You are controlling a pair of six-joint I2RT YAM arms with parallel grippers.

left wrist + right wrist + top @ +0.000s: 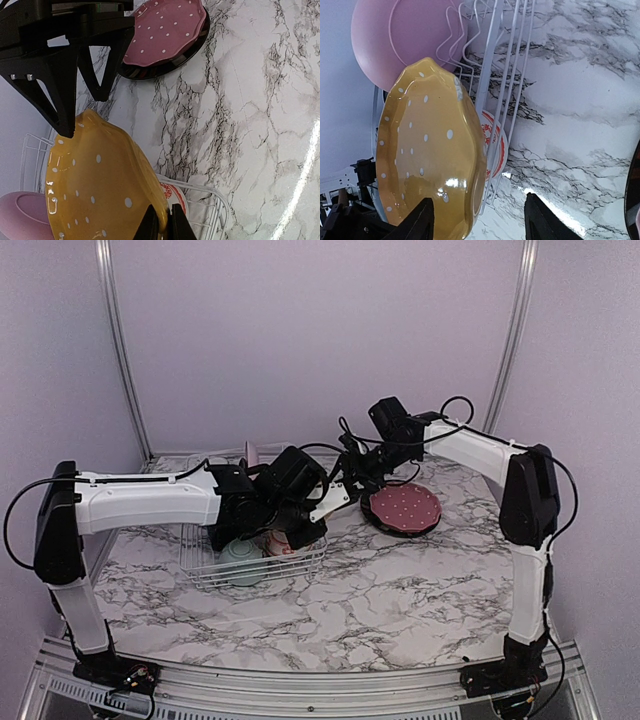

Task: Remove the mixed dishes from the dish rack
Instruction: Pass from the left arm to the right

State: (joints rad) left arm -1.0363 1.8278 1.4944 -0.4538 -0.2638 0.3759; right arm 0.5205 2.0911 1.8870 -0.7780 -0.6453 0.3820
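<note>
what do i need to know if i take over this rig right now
Left gripper: shut on the yellow plate, held over the dish rack.
Right gripper: open, jaws around the plate's far rim, not gripping.
Done: dotted red plate stacked on black plate on the table.
To do: pink plate, floral red bowl, pale green bowl in the rack.

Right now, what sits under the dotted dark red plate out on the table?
A black plate: only its glossy rim shows around the dotted dark red plate. Its centre is covered, so anything between them cannot be seen.
</note>
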